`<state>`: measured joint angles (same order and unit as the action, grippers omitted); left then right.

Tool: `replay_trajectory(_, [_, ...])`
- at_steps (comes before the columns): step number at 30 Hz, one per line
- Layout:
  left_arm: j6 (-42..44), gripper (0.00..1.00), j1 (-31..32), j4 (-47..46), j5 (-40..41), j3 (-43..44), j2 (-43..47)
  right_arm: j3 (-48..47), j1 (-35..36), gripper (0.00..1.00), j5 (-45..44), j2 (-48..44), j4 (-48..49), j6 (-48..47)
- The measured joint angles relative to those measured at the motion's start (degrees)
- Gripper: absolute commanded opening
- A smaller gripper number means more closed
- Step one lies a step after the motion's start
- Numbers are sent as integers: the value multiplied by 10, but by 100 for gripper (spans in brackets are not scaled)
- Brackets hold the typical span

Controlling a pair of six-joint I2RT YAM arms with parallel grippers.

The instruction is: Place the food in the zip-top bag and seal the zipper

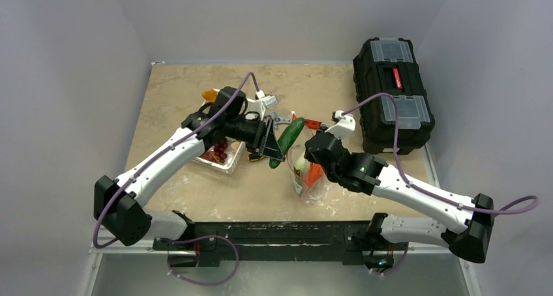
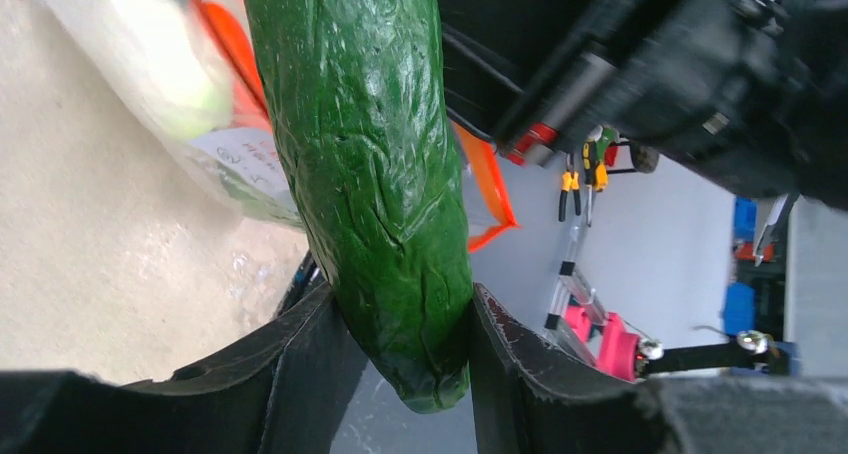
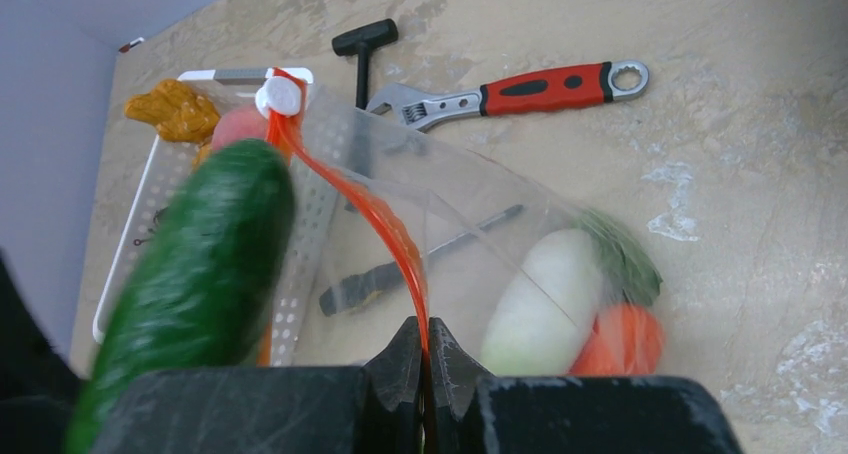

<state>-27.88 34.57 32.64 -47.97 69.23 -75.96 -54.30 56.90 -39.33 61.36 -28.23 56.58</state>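
My left gripper (image 1: 272, 143) is shut on one end of a green toy cucumber (image 1: 290, 134), held in the air beside the bag's mouth; its fingers (image 2: 300, 344) clamp the cucumber (image 2: 370, 174). The clear zip-top bag (image 1: 306, 175) hangs from my right gripper (image 1: 313, 147), which is shut on the red-orange zipper strip (image 3: 395, 234). The gripper (image 3: 424, 326) pinches it below the white slider (image 3: 281, 96). A white radish (image 3: 545, 304) and an orange carrot (image 3: 625, 339) lie inside the bag. The cucumber (image 3: 200, 294) is blurred just left of the strip.
A white slotted basket (image 1: 229, 164) with red grapes (image 1: 218, 152) sits under the left arm. A pink peach (image 3: 238, 126) and an orange-brown piece (image 3: 175, 111) lie in it. A red-handled wrench (image 3: 530, 89), a black hammer (image 3: 363, 49), and a black toolbox (image 1: 391, 94) are nearby.
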Motion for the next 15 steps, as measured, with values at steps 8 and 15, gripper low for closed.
replay_trajectory(8, [-33,0,0,26,-12,0,-44,-10,50,0,-90,17,1,50])
replay_trajectory(15, [-46,1,-1,29,-20,0,-44,-10,50,0,-117,25,48,44])
